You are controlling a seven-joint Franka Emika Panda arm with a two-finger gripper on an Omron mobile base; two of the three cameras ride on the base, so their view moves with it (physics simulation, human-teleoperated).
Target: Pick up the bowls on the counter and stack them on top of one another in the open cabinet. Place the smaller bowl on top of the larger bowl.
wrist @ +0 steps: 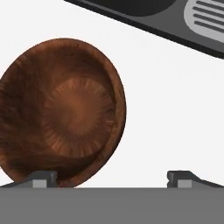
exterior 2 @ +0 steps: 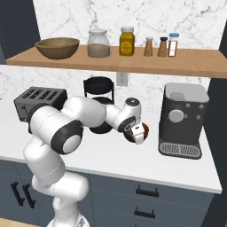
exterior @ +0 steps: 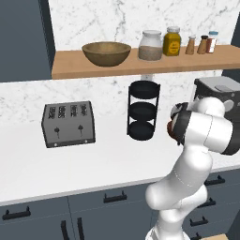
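Note:
The larger tan bowl (exterior: pixel 106 53) (exterior 2: pixel 57 47) stands on the orange-brown shelf board of the open cabinet (exterior: pixel 187 63) (exterior 2: pixel 186 63), at its left end. The smaller dark reddish-brown bowl (exterior 2: pixel 145 130) (wrist: pixel 65 111) (exterior: pixel 171 131) rests on the white counter (exterior: pixel 70 164) (exterior 2: pixel 133 164), just left of the coffee machine. My gripper (exterior 2: pixel 138 133) (wrist: pixel 111 178) hangs right over it, open. One fingertip (wrist: pixel 43 177) is over the bowl's inside and the other stands outside its rim, so the rim lies between them.
A dark coffee machine (exterior 2: pixel 181 119) (exterior: pixel 215 89) stands close on the right of the bowl. A black three-tier rack (exterior: pixel 143 110) (exterior 2: pixel 98 86) is behind my arm, and a toaster (exterior: pixel 68 123) (exterior 2: pixel 37 99) sits further left. Several jars and shakers (exterior: pixel 150 45) (exterior 2: pixel 127 41) take the shelf's right half.

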